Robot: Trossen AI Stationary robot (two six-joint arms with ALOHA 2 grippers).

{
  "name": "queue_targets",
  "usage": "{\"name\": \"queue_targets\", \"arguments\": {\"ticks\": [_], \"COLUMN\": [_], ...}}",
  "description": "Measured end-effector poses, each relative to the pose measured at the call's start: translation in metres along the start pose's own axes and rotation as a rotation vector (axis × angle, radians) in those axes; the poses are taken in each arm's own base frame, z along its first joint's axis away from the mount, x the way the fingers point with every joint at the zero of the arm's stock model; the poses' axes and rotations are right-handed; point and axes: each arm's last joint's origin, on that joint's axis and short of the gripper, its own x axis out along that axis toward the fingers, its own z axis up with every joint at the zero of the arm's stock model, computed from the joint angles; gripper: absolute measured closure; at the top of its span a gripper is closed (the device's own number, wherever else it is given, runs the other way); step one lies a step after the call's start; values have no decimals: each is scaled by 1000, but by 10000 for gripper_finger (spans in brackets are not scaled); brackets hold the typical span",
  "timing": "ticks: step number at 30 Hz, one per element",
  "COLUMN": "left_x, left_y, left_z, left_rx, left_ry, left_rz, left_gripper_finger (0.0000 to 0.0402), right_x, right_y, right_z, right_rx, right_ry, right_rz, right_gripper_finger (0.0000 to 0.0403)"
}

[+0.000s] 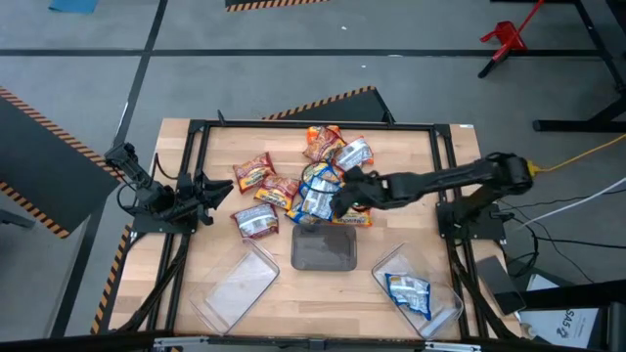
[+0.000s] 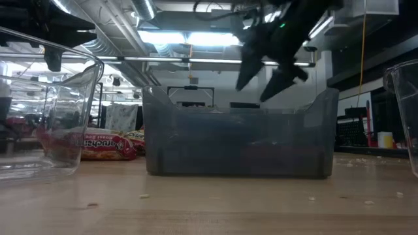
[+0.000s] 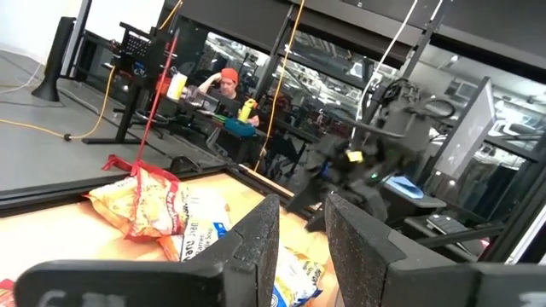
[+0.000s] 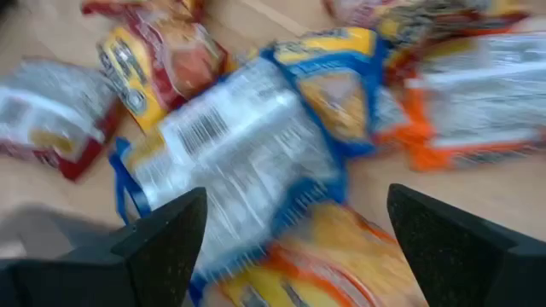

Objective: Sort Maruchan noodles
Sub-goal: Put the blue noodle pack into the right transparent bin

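Left gripper [image 1: 217, 188] parked at the table's left edge, fingers [image 3: 256, 243] a narrow slot apart and empty, well clear of the heap

Three trays along the near side: clear left tray [image 1: 235, 286] lying skewed and bare, dark middle tray [image 1: 324, 249] squarely below the heap with nothing seen inside, clear right tray [image 1: 421, 293] holding one blue-and-white packet [image 1: 408, 292]

Heap of Maruchan noodles [image 1: 303, 186] spread mid-table, just behind the middle tray: roughly nine or ten packets there, overlapping too much for a sure count. Dark red packet [image 1: 257, 221] nearest the left tray, two more reddish ones [image 1: 252, 174] behind it, orange ones [image 1: 323, 140] at the far side, blue-edged packet [image 1: 317, 196] in the centre lying printed side down, barcode up, across its neighbours

Right gripper [image 1: 342, 200] reaching from the right over the heap's centre, fingers [image 4: 162, 239] spread wide and empty, straddling the blue-edged packet from above; seen from table height, raised above the middle tray's far wall [image 2: 238, 98]

A seated person [image 3: 223, 85] in a red cap beyond the table, in the room behind
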Motion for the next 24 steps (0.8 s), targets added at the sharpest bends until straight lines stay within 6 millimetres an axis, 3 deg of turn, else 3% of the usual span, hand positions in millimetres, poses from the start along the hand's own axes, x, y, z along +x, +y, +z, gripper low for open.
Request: {"name": "queue_targets", "arguments": {"ticks": [8,21,24], "left_x": [0,0,0], "left_y": [0,0,0], "left_z": [0,0,-1], "left_rx": [-1,-16,-13], "left_ry": [1,3,4], "left_rz": [-3,-2,-1], "left_gripper_finger": [310,310,310], "right_x": [44,77,79], "right_y": [-10,-2,-2], "right_z": [2,-13,-15], "right_rx": [132,153,147], "right_ry": [37,112,132], "right_rz": [-60,17,22], "right_gripper_finger": [72,74,92]}}
